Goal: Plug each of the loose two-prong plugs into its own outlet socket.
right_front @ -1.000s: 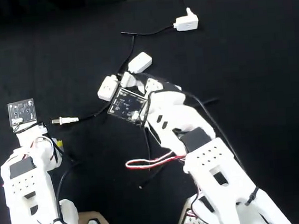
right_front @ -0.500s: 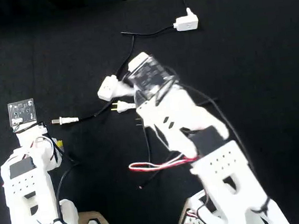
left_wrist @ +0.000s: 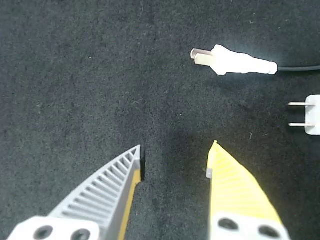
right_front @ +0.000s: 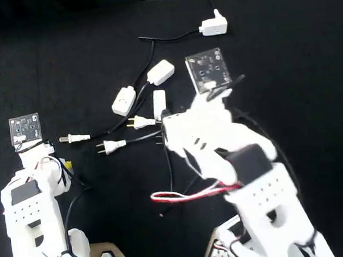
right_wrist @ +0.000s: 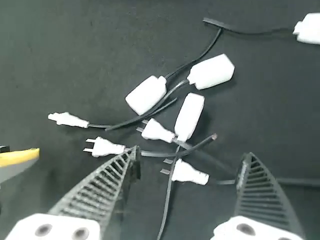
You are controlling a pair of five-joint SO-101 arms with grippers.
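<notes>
Left gripper (left_wrist: 177, 146): jaws part open, grey finger (left_wrist: 117, 182) and yellow finger (left_wrist: 235, 182) with nothing between them, bare black mat (left_wrist: 75, 75) beneath. Plug A (left_wrist: 235, 61) lies flat just ahead of the tips, prongs pointing away from its cord. Plug B (left_wrist: 309, 116) is cut off at the frame edge here; two prongs and a sliver of body show.

Right gripper (right_wrist: 190, 152): spread wide, holding nothing, above the tangle. Plug D (right_wrist: 187, 172) lies on the mat between its fingers. In the high view the body of plug D is hidden under the right arm (right_front: 208, 131). Plug C (right_wrist: 156, 131) lies against socket S3 (right_wrist: 189, 116), prongs free and turned away from it.

Sockets S1 (right_wrist: 146, 94) and S2 (right_wrist: 211, 70) sit near each other beyond S3. Socket S4 (right_front: 213, 25) lies well apart at the far side of the mat, clipped at the edge in the right wrist view.

All four plugs are unplugged. The cords (right_wrist: 150, 112) cross, so which cord feeds which socket cannot be traced.
</notes>
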